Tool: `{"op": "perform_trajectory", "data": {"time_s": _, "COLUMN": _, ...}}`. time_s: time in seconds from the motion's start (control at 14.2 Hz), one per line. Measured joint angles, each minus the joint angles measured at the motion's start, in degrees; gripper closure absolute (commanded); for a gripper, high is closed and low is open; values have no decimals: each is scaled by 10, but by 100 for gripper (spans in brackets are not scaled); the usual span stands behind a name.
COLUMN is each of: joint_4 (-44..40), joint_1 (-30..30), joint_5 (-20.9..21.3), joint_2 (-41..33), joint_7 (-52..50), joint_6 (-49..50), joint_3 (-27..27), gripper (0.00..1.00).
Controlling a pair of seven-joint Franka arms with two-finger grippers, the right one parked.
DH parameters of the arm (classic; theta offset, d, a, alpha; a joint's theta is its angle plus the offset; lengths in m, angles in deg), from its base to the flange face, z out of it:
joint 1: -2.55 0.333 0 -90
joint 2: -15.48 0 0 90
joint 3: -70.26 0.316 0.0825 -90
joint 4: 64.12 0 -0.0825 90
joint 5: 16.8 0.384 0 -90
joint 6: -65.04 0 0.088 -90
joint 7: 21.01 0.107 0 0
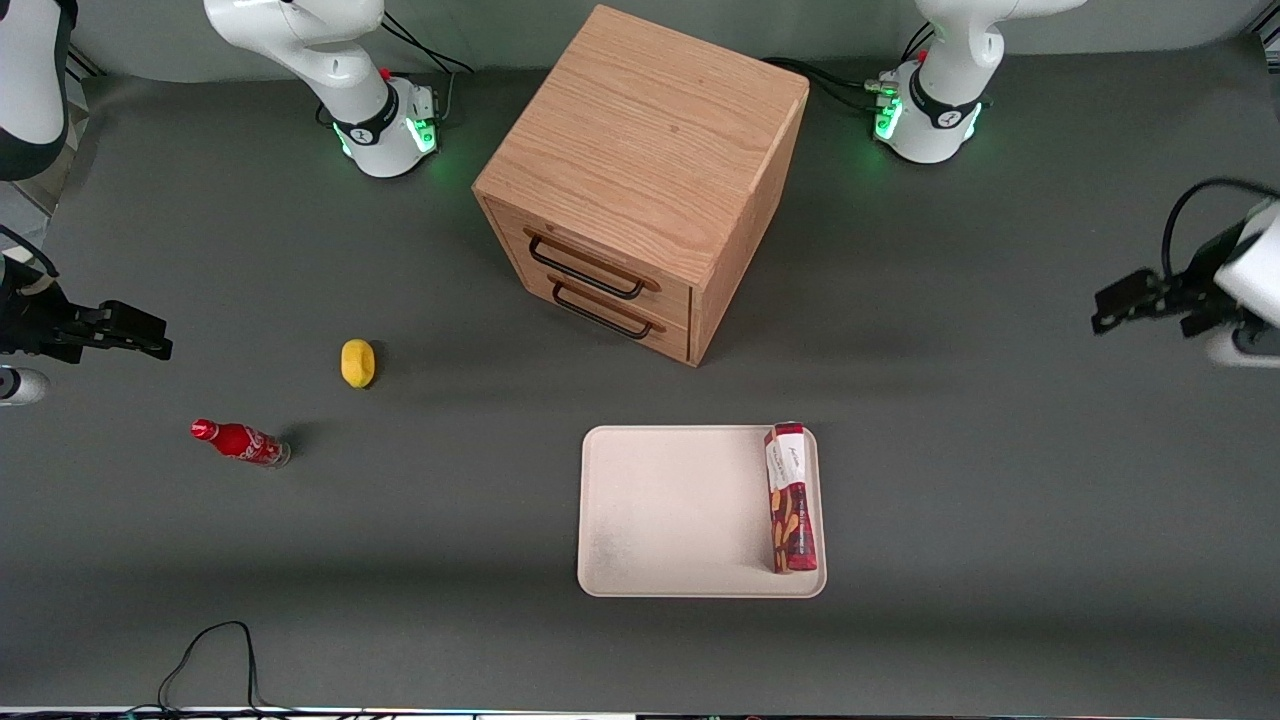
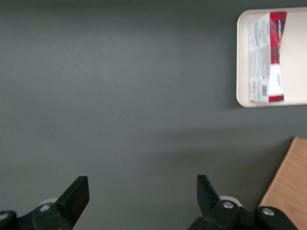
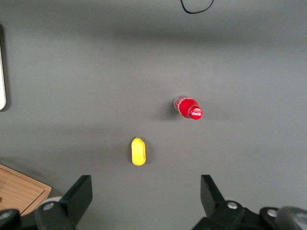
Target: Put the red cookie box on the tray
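Note:
The red cookie box (image 1: 790, 497) lies flat on the tray (image 1: 670, 510), along the tray's edge nearest the working arm, with its white label end pointing toward the cabinet. My left gripper (image 1: 1108, 310) hangs above the bare table toward the working arm's end, well apart from the tray. In the left wrist view the gripper (image 2: 141, 191) is open and empty, with only grey table between its fingers (image 2: 76, 191). That view also shows the box (image 2: 266, 57) on the tray (image 2: 297, 57).
A wooden two-drawer cabinet (image 1: 640, 180) stands farther from the front camera than the tray; its corner also shows in the left wrist view (image 2: 288, 187). A yellow lemon (image 1: 357, 362) and a small red soda bottle (image 1: 240, 441) lie toward the parked arm's end. A black cable (image 1: 210, 650) loops near the front edge.

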Motion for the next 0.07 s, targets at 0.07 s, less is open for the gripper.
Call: {"op": "perform_trajectory", "data": {"time_s": 0.07, "joint_4": 3, "joint_1": 0, "joint_5": 0, "joint_2": -15, "joint_7": 0, "joint_6": 15, "joint_3": -2, "gripper": 0}}
